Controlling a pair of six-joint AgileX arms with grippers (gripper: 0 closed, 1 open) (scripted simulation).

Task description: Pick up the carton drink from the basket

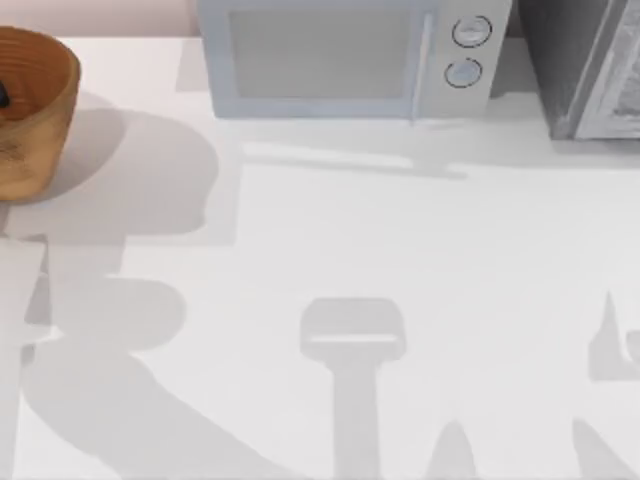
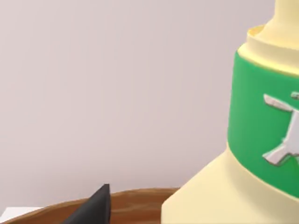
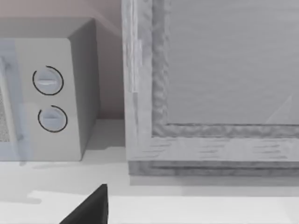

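Observation:
The carton drink (image 2: 243,140) fills the near side of the left wrist view: pale-yellow body, green neck band with a white leaf mark. It rises above the brown woven rim of the basket (image 2: 135,200). My left gripper (image 2: 149,215) hovers at that rim, open, and its one visible dark finger (image 2: 93,210) stands apart from the carton. From above, the basket (image 1: 40,110) sits at the table's far left corner, with a dark bit of the left gripper (image 1: 2,97) inside it. My right gripper (image 3: 149,215) is parked, open and holding nothing.
A pale blue-grey microwave (image 1: 345,55) stands at the back middle of the table. A grey cabinet (image 1: 590,65) stands at the back right, close in front of the right wrist camera. Arm shadows fall across the white tabletop (image 1: 330,230).

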